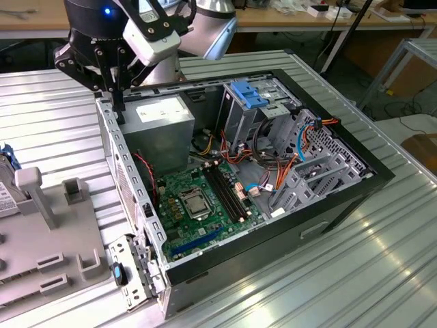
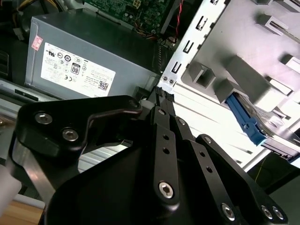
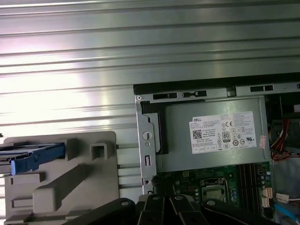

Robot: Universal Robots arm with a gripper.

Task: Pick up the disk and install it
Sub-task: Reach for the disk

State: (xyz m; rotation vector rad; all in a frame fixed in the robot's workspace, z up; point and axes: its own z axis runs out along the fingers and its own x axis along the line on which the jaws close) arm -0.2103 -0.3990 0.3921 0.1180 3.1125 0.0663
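The disk (image 1: 3, 195) stands on edge in a grey holder (image 1: 48, 239) at the exterior view's far left, its blue rail uppermost. Its blue rail also shows in the second wrist view (image 2: 243, 119) and the first wrist view (image 3: 33, 157). My gripper (image 1: 118, 109) hangs over the rear corner of the open computer case (image 1: 273, 246), to the right of the disk and well apart from it. In the second wrist view the black fingers (image 2: 164, 136) meet at their tips, shut on nothing. The fingers' tips (image 3: 164, 201) sit above the case wall beside the power supply.
The grey power supply box (image 1: 160, 126) lies just under the gripper. A metal drive cage with a blue latch (image 1: 249, 96) stands at the case's far side, with the motherboard (image 1: 198, 198) and cables in the middle. Ribbed metal tabletop (image 1: 328, 287) surrounds the case.
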